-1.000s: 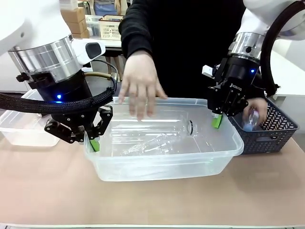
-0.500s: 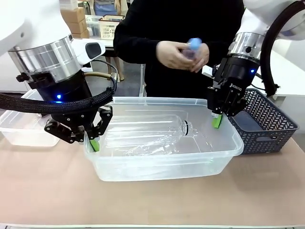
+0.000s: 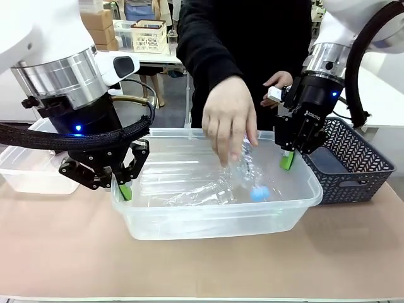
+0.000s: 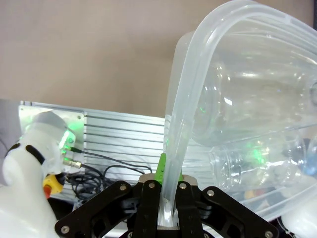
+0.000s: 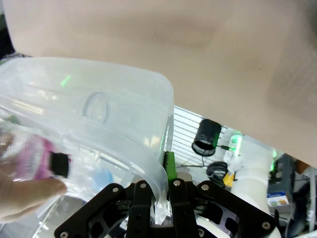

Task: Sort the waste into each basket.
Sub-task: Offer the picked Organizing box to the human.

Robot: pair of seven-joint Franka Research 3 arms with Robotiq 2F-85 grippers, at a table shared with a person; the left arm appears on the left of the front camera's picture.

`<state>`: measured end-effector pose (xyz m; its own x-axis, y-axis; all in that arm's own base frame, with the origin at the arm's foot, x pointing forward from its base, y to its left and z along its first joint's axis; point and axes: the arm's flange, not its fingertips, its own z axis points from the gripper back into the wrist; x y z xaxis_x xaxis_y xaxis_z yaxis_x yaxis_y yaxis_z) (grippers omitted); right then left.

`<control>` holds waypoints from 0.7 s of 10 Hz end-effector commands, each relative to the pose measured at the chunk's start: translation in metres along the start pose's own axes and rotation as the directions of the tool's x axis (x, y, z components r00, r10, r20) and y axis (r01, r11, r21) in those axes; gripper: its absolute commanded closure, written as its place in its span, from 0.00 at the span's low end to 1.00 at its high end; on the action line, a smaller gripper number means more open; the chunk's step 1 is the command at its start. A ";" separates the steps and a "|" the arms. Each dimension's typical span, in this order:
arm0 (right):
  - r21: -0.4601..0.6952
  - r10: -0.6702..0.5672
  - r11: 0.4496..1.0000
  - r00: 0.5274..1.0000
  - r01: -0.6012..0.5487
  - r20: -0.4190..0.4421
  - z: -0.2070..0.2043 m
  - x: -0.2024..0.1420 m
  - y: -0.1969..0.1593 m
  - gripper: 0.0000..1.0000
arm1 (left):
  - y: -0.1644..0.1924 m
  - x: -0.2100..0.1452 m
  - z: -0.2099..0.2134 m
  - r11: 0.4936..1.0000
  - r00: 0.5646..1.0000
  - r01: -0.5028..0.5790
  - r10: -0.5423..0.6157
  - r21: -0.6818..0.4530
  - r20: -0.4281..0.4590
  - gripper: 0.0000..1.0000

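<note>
Sorting looks partly done: both grippers, left gripper & right gripper, are clenched on opposite rims of the clear tub at frame centre w/ bottles inside, while the person's hand drops in another; blue-grey basket at right seems empty.

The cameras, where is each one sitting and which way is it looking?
Front view: between the arms, facing the person; shows both arms, the person's hand over the clear tub.
Left wrist view: along the left end effector, shut on the tub's rim.
Right wrist view: along the right end effector, shut on the opposite rim.
Shared: all views show the clear tub.
</note>
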<state>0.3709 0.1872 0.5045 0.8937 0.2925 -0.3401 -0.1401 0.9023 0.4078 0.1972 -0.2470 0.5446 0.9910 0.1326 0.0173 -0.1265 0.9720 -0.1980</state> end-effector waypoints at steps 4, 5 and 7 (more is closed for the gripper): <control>0.003 0.002 1.000 1.000 -0.002 -0.003 0.002 -0.004 0.000 1.00 | 0.003 0.001 0.004 1.000 1.000 -0.012 0.012 -0.016 0.006 1.00; 0.003 0.002 1.000 1.000 -0.002 -0.003 0.002 -0.004 0.000 1.00 | 0.003 0.001 0.004 1.000 1.000 -0.012 0.012 -0.016 0.006 1.00; 0.003 0.002 1.000 1.000 -0.002 -0.003 0.002 -0.004 0.000 1.00 | 0.003 0.001 0.004 1.000 1.000 -0.012 0.012 -0.016 0.006 1.00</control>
<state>0.3709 0.1872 0.5045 0.8937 0.2925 -0.3402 -0.1400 0.9023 0.4078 0.1972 -0.2470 0.5446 0.9910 0.1326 0.0173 -0.1266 0.9720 -0.1981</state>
